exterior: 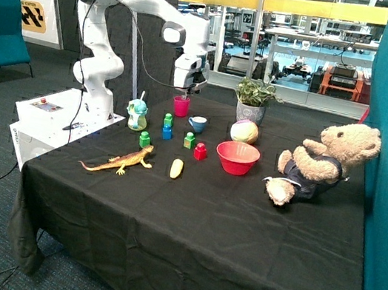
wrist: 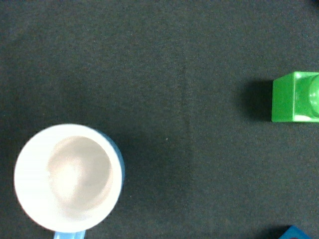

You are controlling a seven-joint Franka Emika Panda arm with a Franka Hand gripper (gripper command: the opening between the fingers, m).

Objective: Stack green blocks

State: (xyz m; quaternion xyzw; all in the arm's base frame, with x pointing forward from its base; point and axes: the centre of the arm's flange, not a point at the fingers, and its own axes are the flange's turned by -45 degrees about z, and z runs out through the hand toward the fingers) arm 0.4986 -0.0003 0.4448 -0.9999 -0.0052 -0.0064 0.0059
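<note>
One table (exterior: 239, 228) under a black cloth carries everything. The arm reaches over its far side, with the gripper (exterior: 187, 88) hanging high above the table near the blue cup. It holds nothing that can be seen, and whether it is open or closed cannot be told in either view.

Among the clutter are a bear (exterior: 318, 167), a red bowl (exterior: 237, 157) and a blue cup (exterior: 197, 123). In the wrist view the cup (wrist: 67, 177) is well apart from one green block (wrist: 295, 97).

The three green blocks are all separate. One (exterior: 168, 119) is by the blue block (exterior: 167, 133), though whether on it or just behind it cannot be told. Another (exterior: 144, 139) sits alone nearer the front edge. The third (exterior: 190, 141), which has a yellowish base, stands just beside the red block (exterior: 200, 151).

No green block rests on another, so the stack does not seem begun. By my reading, every pick and placement is still to do.
</note>
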